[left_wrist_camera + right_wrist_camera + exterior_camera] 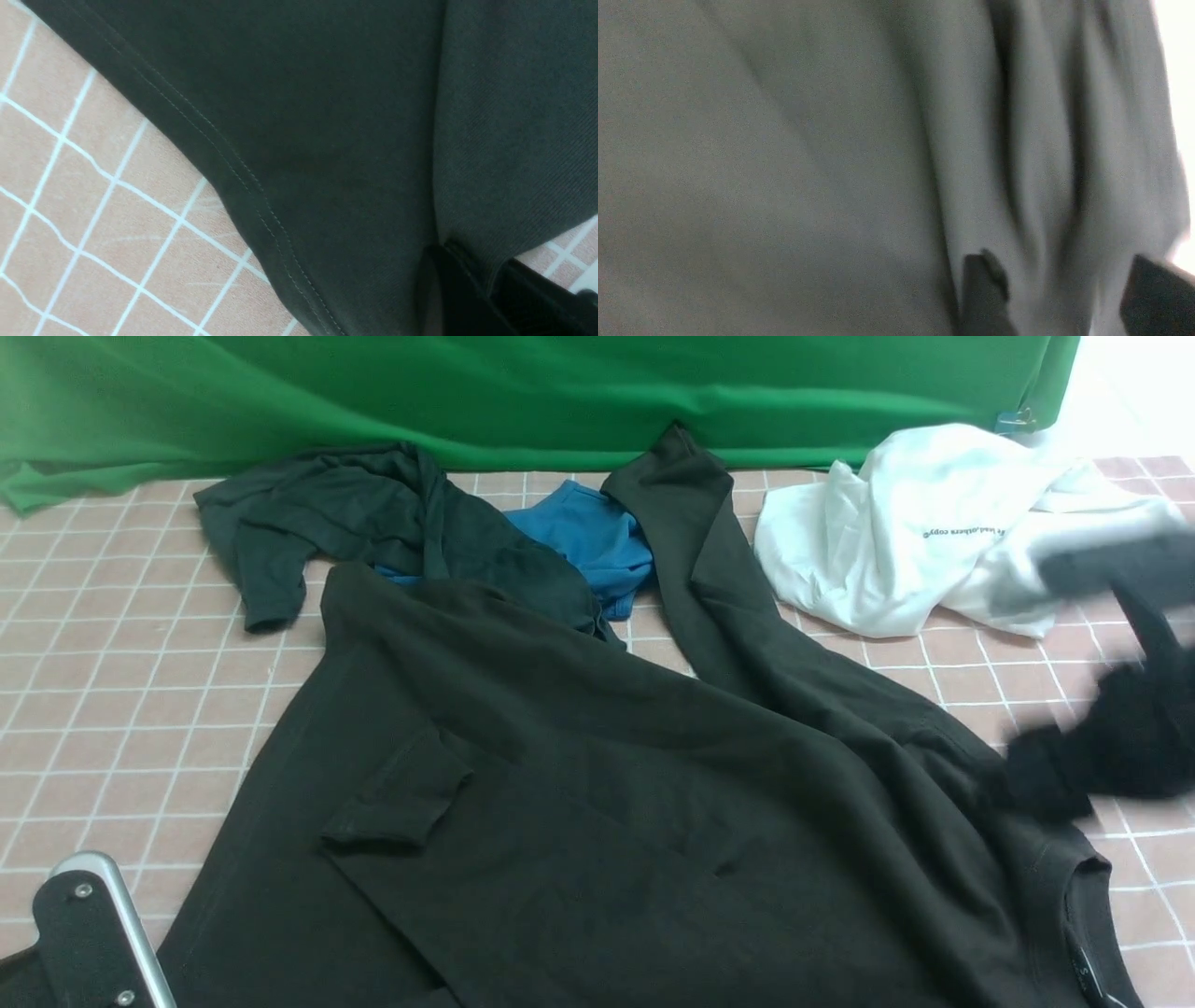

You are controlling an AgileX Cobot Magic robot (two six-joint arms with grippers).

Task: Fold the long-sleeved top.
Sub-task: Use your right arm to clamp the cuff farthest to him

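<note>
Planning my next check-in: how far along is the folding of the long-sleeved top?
Done: one sleeve lies folded across the top. In hand: the left hand is shut on the top's cloth; the right hand is open. Left: the other sleeve trails toward the green backdrop, and the top is otherwise spread out.

You had the long-sleeved top [597,784] as matt, soft knit cloth, finely ribbed up close, with a stitched hem. The worktop [121,709] wore a matt checked covering, lightly scuffed. Along its far edge the green backdrop [467,392] was smooth draped fabric, and the white tee [887,541] was thin, crumpled cloth.
</note>
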